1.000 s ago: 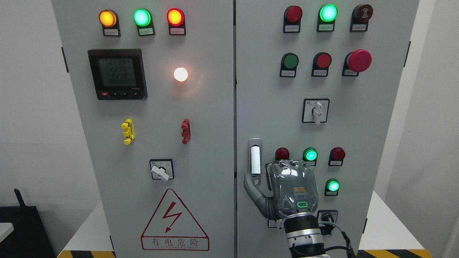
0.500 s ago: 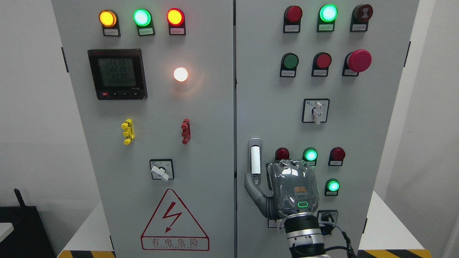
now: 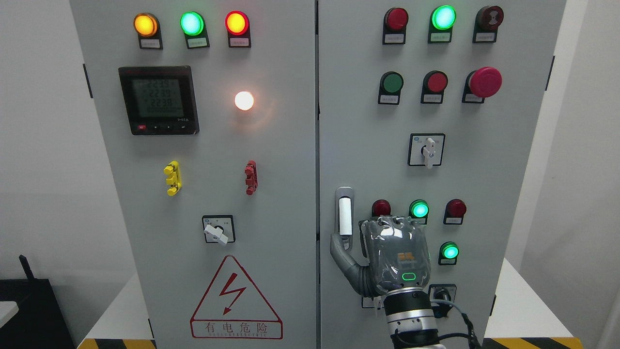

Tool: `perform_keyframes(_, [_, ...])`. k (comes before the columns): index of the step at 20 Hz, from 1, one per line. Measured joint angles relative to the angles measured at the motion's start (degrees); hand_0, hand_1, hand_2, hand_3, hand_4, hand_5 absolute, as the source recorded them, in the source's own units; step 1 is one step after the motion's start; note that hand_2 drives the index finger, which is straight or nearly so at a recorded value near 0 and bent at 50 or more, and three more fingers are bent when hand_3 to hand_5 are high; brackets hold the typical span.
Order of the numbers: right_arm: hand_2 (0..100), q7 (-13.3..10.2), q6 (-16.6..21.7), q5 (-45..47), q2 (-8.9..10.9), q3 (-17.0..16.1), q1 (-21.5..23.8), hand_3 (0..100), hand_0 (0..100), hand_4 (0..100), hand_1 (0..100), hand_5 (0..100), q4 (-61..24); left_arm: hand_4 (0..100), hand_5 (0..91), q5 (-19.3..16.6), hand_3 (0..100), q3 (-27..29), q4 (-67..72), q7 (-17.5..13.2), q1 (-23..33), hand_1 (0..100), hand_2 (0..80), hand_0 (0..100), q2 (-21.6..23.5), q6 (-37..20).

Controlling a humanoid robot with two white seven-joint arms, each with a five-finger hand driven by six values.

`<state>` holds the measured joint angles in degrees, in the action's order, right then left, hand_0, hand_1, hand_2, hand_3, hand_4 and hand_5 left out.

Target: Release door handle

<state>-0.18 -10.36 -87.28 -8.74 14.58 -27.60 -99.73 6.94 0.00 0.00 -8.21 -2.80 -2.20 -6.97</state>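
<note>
- Handle [image 3: 344, 215]: grey w/ white centre strip, upright, on left edge of right door [image 3: 368, 145], just beside the seam between the two doors
- Right hand [image 3: 395, 254]: arm comes up from bottom edge right of middle; back of hand faces camera, just right of handle's lower half
- Thumb [image 3: 339, 252] sticks out left and up; tip sits at handle's bottom end, looks touching but can't tell for sure
- Other fingers curled toward door, tips hidden behind the knuckles; can't tell if they grip anything – hand not wrapped round the handle
- Small green light glows on back of hand near wrist
- Just above hand: row of 3 lamps, red [image 3: 381, 208], lit green [image 3: 419, 209], red [image 3: 456, 208]
- Right of hand: another lit green lamp [image 3: 450, 251]; cable from wrist runs by a socket below it
- Higher on right door: rotary switch [image 3: 426, 150], green/red buttons, big red e-stop [image 3: 485, 82], top row of lamps
- Left door [image 3: 203, 145]: meter [image 3: 159, 100] w/ lit display, white lamp [image 3: 244, 101], yellow clip [image 3: 172, 178], red clip [image 3: 251, 177], second switch [image 3: 218, 229], red warning triangle [image 3: 236, 300]
- Left arm nowhere in view
</note>
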Motion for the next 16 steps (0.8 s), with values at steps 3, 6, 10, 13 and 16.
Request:
perform_keyframes(3, [96, 0.0, 0.0, 0.0, -0.02, -0.01, 0.0, 100, 43, 93, 14, 92, -0.01, 0, 0.0, 0.0, 0, 0.0, 0.0, 0.0, 0.0, 39, 0.0, 12, 0.0, 0.0])
perform_keyframes(6, [96, 0.0, -0.18, 0.0, -0.03, -0.02, 0.03, 100, 44, 93, 14, 92, -0.01, 0, 0.0, 0.0, 0, 0.0, 0.0, 0.0, 0.0, 39, 0.0, 12, 0.0, 0.0])
perform_keyframes(10, [96, 0.0, -0.31, 0.0, -0.04, -0.03, 0.05, 100, 45, 93, 15, 92, -0.02, 0, 0.0, 0.0, 0, 0.0, 0.0, 0.0, 0.0, 39, 0.0, 12, 0.0, 0.0])
perform_keyframes(13, [96, 0.0, -0.34, 0.0, -0.04, -0.03, 0.07, 100, 45, 93, 15, 92, -0.02, 0, 0.0, 0.0, 0, 0.0, 0.0, 0.0, 0.0, 39, 0.0, 12, 0.0, 0.0])
perform_keyframes(16, [96, 0.0, -0.39, 0.0, -0.02, -0.07, 0.07, 100, 45, 93, 15, 92, -0.03, 0, 0.0, 0.0, 0, 0.0, 0.0, 0.0, 0.0, 39, 0.0, 12, 0.0, 0.01])
